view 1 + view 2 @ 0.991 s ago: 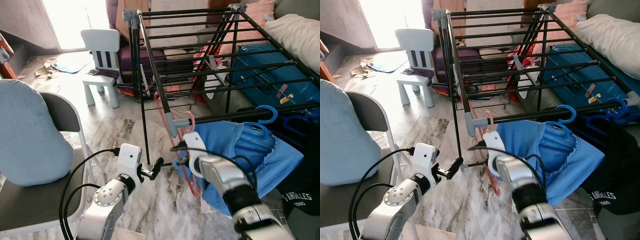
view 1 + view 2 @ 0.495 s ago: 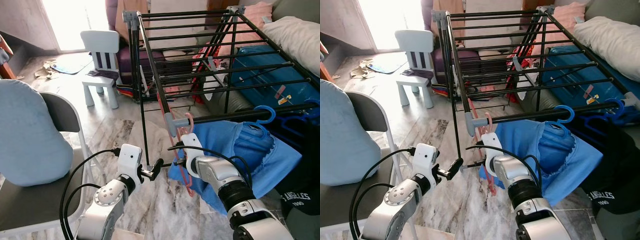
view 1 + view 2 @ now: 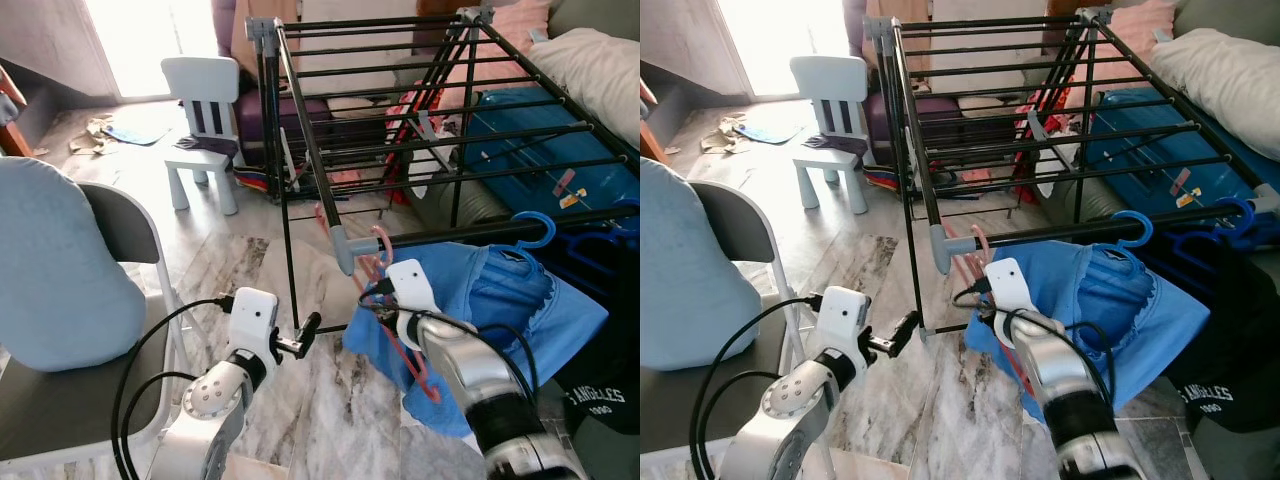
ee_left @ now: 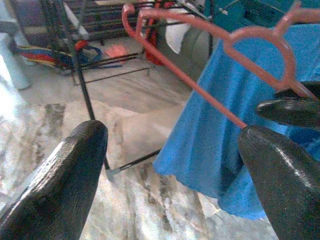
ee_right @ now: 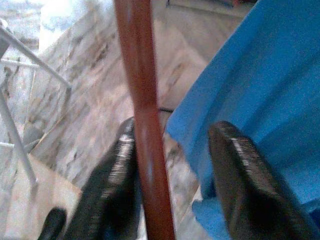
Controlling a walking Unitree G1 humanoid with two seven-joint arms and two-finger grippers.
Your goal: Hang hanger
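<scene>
One red hanger [image 3: 404, 345] hooked over drying rack [image 3: 330, 200] front rail, beside blue cloth [image 3: 500, 300]. Right gripper [image 5: 172, 175] fingers spread, hanger bar between them, against one finger. Left gripper [image 3: 303, 333] wide apart, holding nothing, low near rack leg.

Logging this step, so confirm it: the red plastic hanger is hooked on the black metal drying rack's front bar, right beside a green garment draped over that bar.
One detail is wrong: the draped garment is blue, not green, as the left eye view shows. The red plastic hanger is hooked on the black metal drying rack's front bar, right beside it.
</scene>
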